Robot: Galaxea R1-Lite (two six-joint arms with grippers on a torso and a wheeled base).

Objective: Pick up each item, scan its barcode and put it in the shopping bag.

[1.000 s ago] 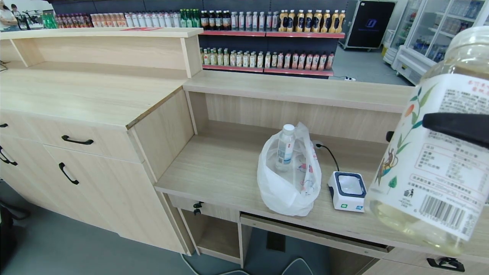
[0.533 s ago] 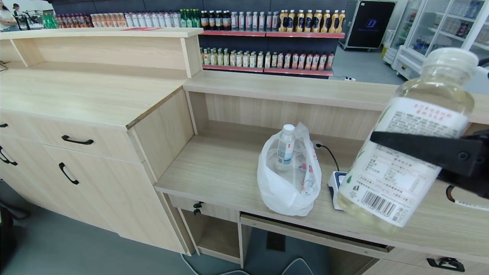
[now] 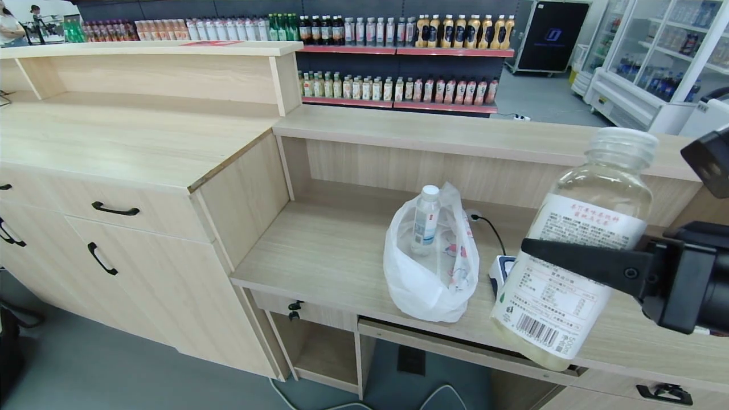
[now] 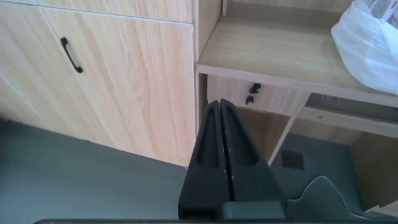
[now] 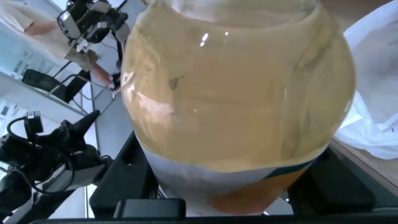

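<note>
Lowered and carried leftward since a second ago, the tea bottle [image 3: 592, 193] is now held tilted above the barcode scanner [image 3: 501, 272], which is largely hidden by it; the fingers of the right gripper [image 3: 569, 262] are clamped on its label; its pale shoulder is seen from the right wrist, the shopping bag [image 5: 376, 93] beside it; the left gripper [image 4: 224, 143], fingers together, is seen low before a cabinet door [image 4: 124, 81]; on the table [image 3: 330, 250] a water bottle [image 3: 425, 219] is held in the bag; drink shelves [image 3: 398, 34] and glass-door fridges [image 3: 649, 57] are ranged behind.
</note>
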